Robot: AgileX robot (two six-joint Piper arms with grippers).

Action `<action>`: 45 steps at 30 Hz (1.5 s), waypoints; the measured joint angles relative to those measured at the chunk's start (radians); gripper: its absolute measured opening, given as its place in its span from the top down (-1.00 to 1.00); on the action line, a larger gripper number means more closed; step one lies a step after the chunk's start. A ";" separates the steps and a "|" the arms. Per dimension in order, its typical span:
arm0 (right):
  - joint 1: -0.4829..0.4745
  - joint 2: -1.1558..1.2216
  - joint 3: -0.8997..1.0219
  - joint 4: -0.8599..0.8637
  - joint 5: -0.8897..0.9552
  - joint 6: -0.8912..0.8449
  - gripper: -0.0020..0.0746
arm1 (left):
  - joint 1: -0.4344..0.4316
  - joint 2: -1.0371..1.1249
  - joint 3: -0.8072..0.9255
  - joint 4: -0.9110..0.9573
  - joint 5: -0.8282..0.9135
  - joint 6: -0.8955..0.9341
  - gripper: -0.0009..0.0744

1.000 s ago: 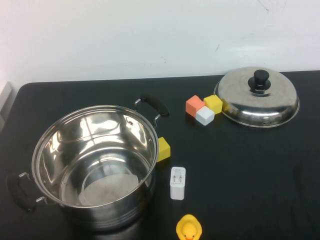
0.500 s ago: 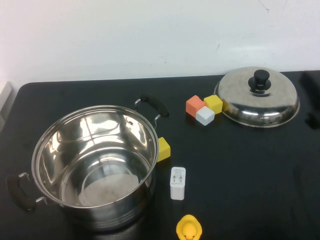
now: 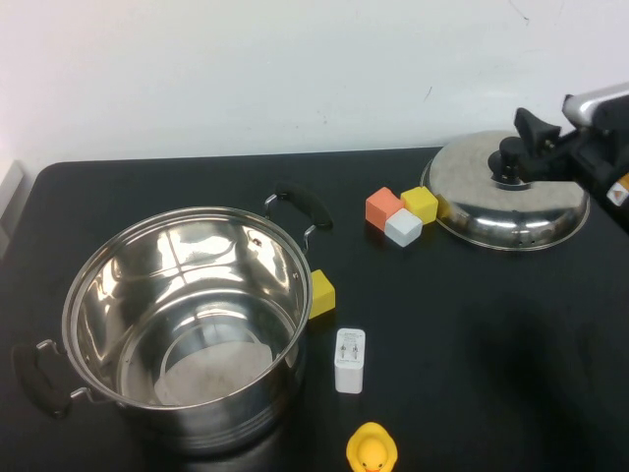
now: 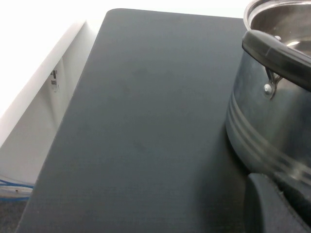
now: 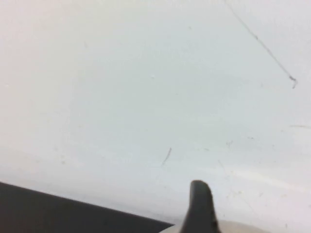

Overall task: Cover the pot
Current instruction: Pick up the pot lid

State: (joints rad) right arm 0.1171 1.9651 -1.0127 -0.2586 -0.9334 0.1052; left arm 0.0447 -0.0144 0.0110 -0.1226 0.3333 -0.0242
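The large steel pot [image 3: 187,320] stands open and empty at the front left of the black table, with black handles at its far right [image 3: 303,208] and near left. The domed steel lid [image 3: 491,202] lies at the back right. My right gripper [image 3: 519,140] reaches in from the right edge, open, just above and at the lid's black knob [image 3: 507,163]. In the right wrist view one dark finger [image 5: 200,208] shows against the white wall. My left gripper is out of the high view; a dark part of it [image 4: 272,208] shows beside the pot's wall [image 4: 272,126].
Orange [image 3: 383,206], white [image 3: 402,227] and yellow [image 3: 420,203] cubes sit just left of the lid. Another yellow cube [image 3: 321,293] touches the pot's right side. A white charger [image 3: 350,360] and a yellow duck [image 3: 371,449] lie in front. The table's left edge [image 4: 73,111] is near the pot.
My right arm has come in from the right edge and now reaches over the lid's knob. The pot, lid and small things have not moved.
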 joint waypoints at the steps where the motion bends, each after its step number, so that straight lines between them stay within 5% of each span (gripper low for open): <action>1: 0.000 0.027 -0.031 0.000 0.009 0.000 -0.33 | 0.000 0.000 0.000 0.000 0.000 0.000 0.98; 14: -0.002 0.279 -0.332 0.032 0.172 -0.042 -0.33 | 0.000 0.000 0.000 0.000 0.000 0.000 0.98; 29: -0.008 0.380 -0.360 0.090 0.147 -0.044 -0.32 | 0.000 0.000 0.000 0.000 0.000 0.000 0.98; 34: -0.008 0.385 -0.365 0.073 0.142 -0.044 0.06 | 0.000 0.000 0.000 0.000 0.000 0.000 0.98; 45: -0.010 0.142 -0.357 -0.355 0.428 0.146 0.04 | 0.000 0.000 0.000 0.000 0.000 -0.002 0.98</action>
State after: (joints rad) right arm 0.1072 2.1074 -1.3702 -0.6134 -0.5052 0.2508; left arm 0.0447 -0.0144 0.0110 -0.1226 0.3333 -0.0260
